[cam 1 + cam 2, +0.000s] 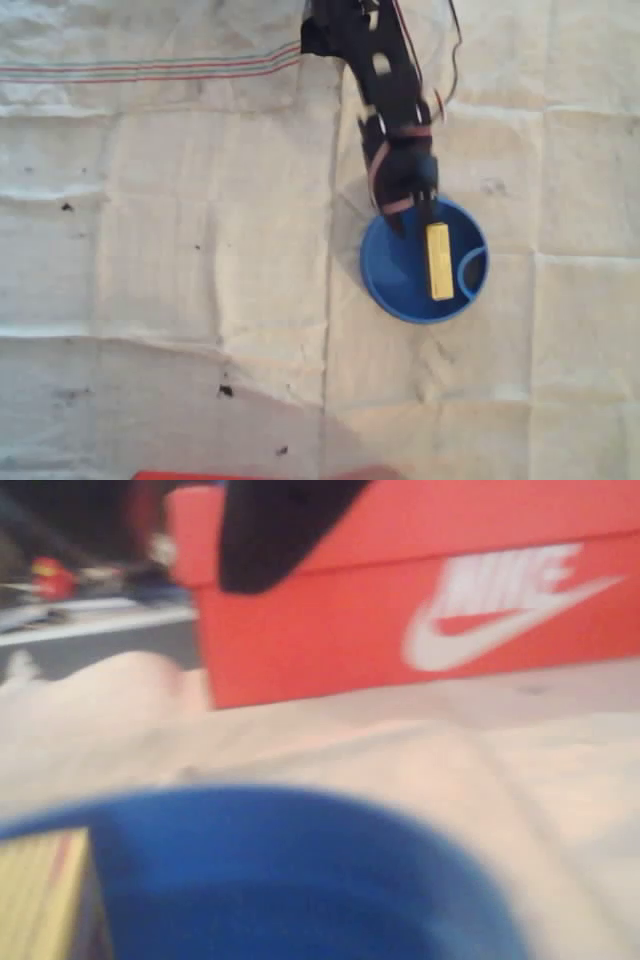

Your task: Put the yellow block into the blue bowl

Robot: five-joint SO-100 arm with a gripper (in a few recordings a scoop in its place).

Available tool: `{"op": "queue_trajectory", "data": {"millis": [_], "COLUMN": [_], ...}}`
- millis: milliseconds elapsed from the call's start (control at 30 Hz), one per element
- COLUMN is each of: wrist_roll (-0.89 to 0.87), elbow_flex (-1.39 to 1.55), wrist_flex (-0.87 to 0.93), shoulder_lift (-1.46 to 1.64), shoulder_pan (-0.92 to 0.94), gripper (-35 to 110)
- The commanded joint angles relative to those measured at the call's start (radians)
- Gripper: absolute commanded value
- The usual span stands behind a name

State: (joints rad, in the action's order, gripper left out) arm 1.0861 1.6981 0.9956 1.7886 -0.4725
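The small pale-yellow rectangular block [438,261] lies in the round bright-blue plastic bowl [395,275], right of the counter's middle, its top end free of the black tool [430,212]. It looks light, stiff, and smooth enough to slip.

Black robot arm reaches down from the top edge in the overhead view, angled to the lower right, red bands and thin wires at its wrist; its pincer [428,212] points downward, fingertips closed on nothing near the upper end of a pale-yellow rectangular bar [439,262]
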Motion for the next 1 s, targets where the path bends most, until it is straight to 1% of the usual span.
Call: {"op": "queue_trajectory", "data": {"millis": [0, 167, 300, 700, 867, 967], "wrist_roll": [-0.126, -0.328, -0.474, -0.75, -0.868, -0.985], "elbow_flex": [-0.021, 0.009, 0.126, 0.644, 0.796, 0.865], "wrist_flex": [0.1, 0.199, 0.224, 0.17, 0.121, 0.121], "shoulder_lift": [0.202, 0.382, 0.555, 1.226, 1.44, 1.532], "shoulder_pan": [0.006, -0.005, -0.005, 0.0, -0.003, 0.008], "gripper": [0, 0, 0, 0, 0, 0]}}
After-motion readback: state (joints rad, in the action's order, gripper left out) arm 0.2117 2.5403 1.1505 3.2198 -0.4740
